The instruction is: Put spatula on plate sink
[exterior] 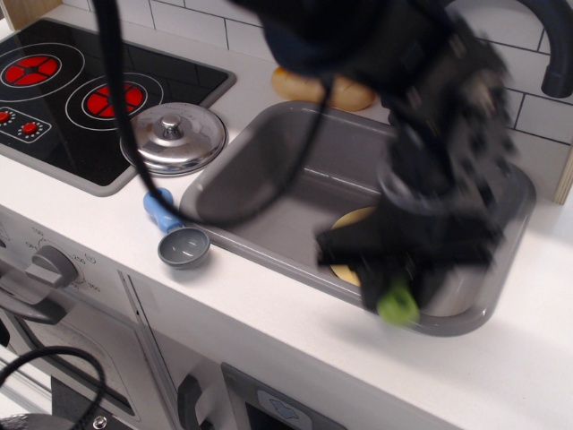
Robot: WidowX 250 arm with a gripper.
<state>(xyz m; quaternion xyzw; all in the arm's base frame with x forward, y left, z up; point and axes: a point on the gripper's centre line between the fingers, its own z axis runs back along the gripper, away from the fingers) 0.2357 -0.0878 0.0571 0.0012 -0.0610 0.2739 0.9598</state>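
Observation:
My gripper [401, 285] is blurred with motion and hangs over the front right part of the grey sink [269, 161]. It is shut on the spatula, whose lime-green handle end [397, 305] sticks out below the fingers; the grey head is hidden. The pale-yellow plate [347, 220] lies in the sink right under and behind the gripper, mostly covered by it.
A silver pot lid [173, 136] sits left of the sink by the black stove [63, 90]. A grey scoop with a blue handle [175, 235] lies on the white counter. A bread roll [309, 87] sits behind the sink. The faucet [555, 45] is at the top right.

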